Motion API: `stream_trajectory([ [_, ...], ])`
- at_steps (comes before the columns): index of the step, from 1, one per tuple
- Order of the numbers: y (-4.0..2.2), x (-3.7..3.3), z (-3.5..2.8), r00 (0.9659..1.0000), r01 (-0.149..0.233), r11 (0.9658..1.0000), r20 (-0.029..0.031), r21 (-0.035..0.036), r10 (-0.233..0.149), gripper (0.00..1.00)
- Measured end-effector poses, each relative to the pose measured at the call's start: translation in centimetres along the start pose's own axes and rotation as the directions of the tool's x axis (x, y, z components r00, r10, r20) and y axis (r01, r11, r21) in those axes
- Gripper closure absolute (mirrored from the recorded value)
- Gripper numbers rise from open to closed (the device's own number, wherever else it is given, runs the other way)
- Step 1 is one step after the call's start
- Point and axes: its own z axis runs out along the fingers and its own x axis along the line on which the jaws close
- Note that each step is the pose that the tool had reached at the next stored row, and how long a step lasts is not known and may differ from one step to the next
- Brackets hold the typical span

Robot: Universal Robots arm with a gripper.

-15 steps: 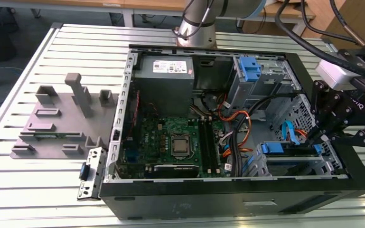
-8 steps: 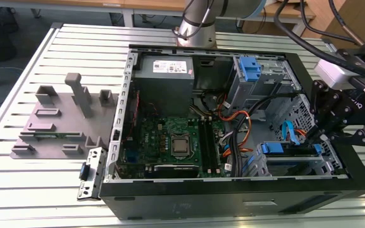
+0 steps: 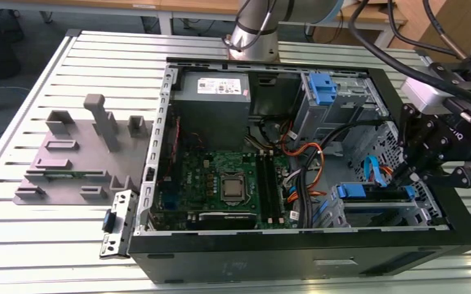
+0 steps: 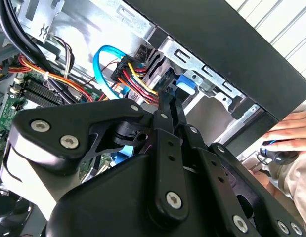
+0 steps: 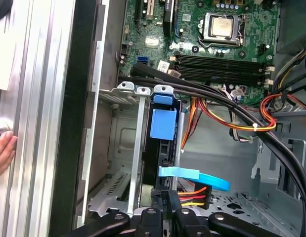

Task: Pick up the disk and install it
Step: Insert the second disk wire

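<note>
Disk [image 5: 161, 143] seated edge-up in drive cage at case [image 3: 431, 242] front corner; my gripper [image 5: 165, 205] is shut beside its rear end, mid-install. Judgement: needs straight push home, clear of cables [image 5: 192, 193]

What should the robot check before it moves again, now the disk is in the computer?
1. Disk in its slot: the disk stands on edge in the drive cage. Ok.
2. Disk pushed fully home: cannot tell.
3. Tool in place: the tool is at the disk's cabled end. Ok.
4. Cables clear: the blue cable and the power plug lie right by the tool. Not ok.
5. People clear: a hand rests just outside the case. Not ok.
</note>
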Motion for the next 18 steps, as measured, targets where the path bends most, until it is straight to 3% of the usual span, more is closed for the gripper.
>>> stream_trajectory([
  [8,0.32,-0.08,0.54,1.0,-0.007,1.0,0.0001,0.0003,0.007,0.83],
  [18,0.32,-0.11,0.75,0.9985,-0.055,0.9985,0.0011,-0.0016,0.055,0.83],
])
